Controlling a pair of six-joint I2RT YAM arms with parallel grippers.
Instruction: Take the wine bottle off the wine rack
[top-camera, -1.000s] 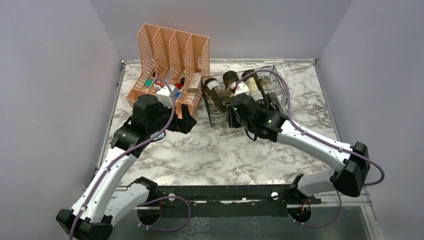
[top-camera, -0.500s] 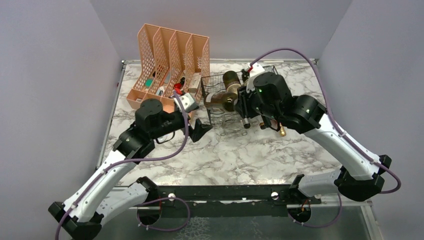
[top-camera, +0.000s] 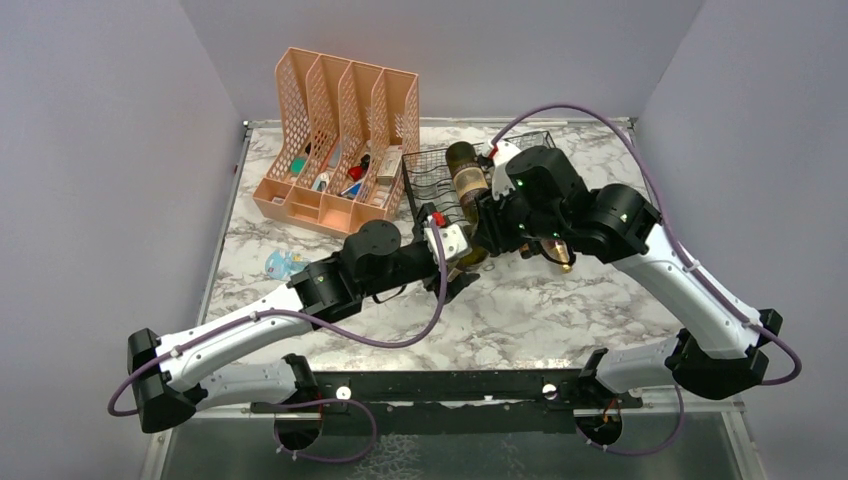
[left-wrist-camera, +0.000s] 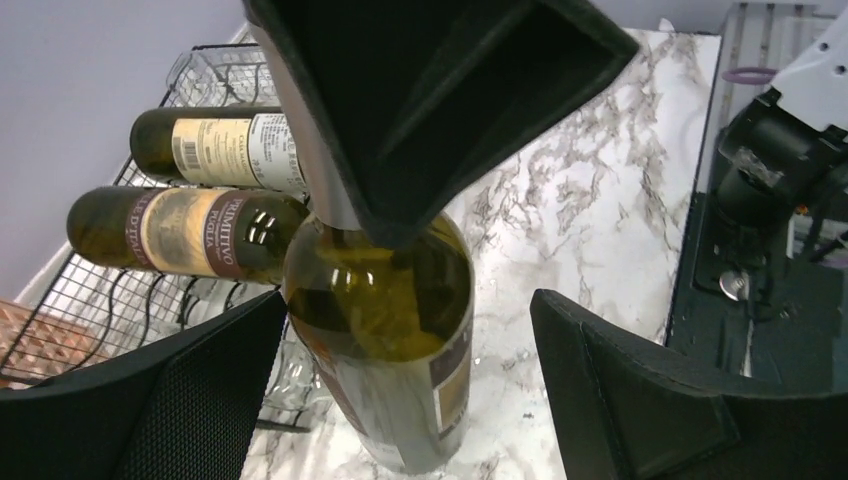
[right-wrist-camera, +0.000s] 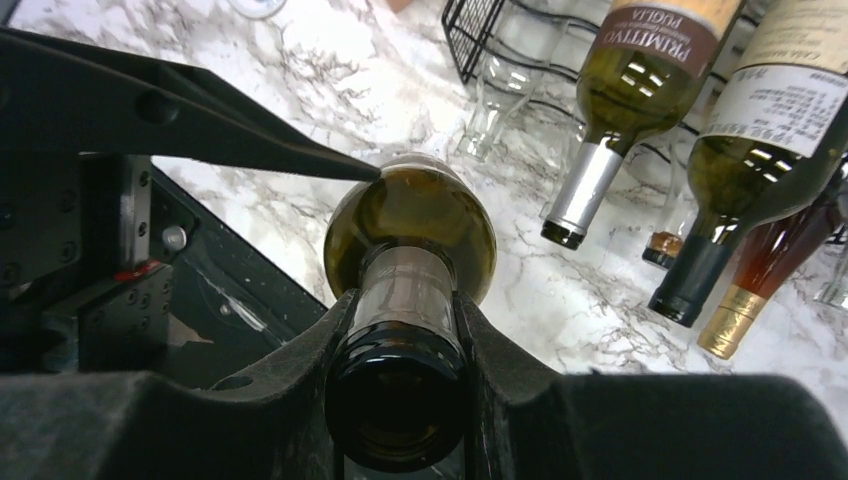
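Right gripper (right-wrist-camera: 400, 330) clenched on wine bottle (right-wrist-camera: 410, 215) neck, left gripper (left-wrist-camera: 400, 390) spread wide, racked bottle (left-wrist-camera: 180, 232) labelled PRIMITIVO PUGLIA

Bright even lighting, soft shadows, slight glare

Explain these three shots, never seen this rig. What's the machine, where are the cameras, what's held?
Two robot arms are bolted at the near edge of a marble table. The wide picture comes from a fixed camera above and behind them; the other two come from a camera on each wrist. On the table sit a black wire wine rack with bottles lying in it and a peach file organiser. The right end effector is shut on the neck of a green wine bottle, in front of the rack. The left end effector is open, one finger on each side of that bottle's body.
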